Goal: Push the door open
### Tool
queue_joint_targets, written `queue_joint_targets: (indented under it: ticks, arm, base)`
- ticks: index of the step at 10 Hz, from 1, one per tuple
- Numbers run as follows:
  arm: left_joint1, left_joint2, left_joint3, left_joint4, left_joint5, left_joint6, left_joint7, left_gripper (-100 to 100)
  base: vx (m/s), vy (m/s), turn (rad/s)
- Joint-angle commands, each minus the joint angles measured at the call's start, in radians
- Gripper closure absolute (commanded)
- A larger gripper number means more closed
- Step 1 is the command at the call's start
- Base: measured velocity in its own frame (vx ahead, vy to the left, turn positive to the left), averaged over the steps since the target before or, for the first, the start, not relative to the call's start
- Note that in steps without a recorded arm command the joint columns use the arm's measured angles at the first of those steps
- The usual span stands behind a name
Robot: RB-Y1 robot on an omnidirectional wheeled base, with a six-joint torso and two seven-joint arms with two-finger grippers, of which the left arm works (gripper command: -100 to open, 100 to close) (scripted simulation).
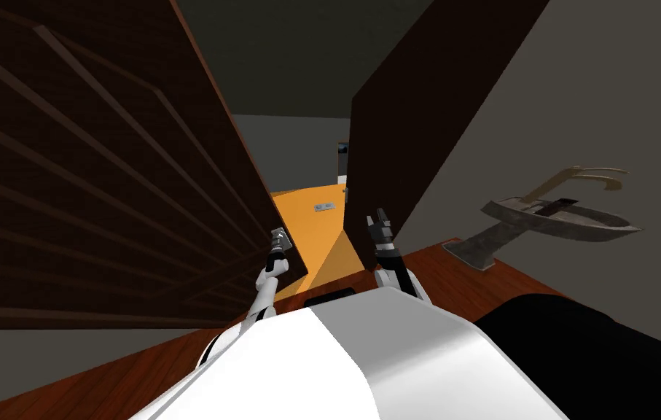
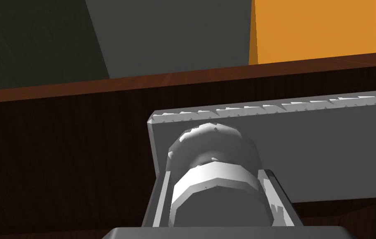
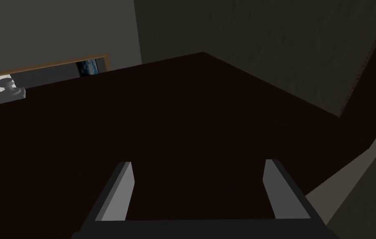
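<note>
Grip of left claw (image 2: 217,177): tight on the round grey door knob (image 2: 212,145), blades pressed to both its sides; knob seated on a grey plate (image 2: 315,149) at the free edge of the dark brown panelled door (image 1: 103,189), on the left, standing partly swung. Over at right claw (image 3: 198,166): blades spread wide, nothing held; poised just off a second dark brown panel (image 1: 401,124) on the right, a small knob (image 3: 6,85) at its far edge. Between door and panel, a narrow gap onto orange floor (image 1: 314,233) beyond; further right, a grey basin (image 1: 562,219) against the wall, well apart.

Risks, as judged:
- Slip off the knob; likely cause a straight-ahead shove against a swinging arc, with a round, smooth-looking knob giving little purchase; safer to follow the arc.
- Jab or scrape of the open right blades on the right panel on any forward advance; closeness the cause.
- Tight squeeze through the gap; contact with either edge enough to stall the push or knock the door back.
</note>
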Motion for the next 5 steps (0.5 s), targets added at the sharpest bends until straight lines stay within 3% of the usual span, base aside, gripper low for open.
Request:
queue_joint_targets:
  ticks: [1,5]
  arm:
    - [-0.001,0.024,0.010,0.002,0.009,-0.010,0.003,100]
    - [-0.022,0.038,0.011,0.041,0.026,-0.022,0.002,100]
  base:
    - [0.213,-0.089,0.221]
    - [0.181,-0.074,0.177]
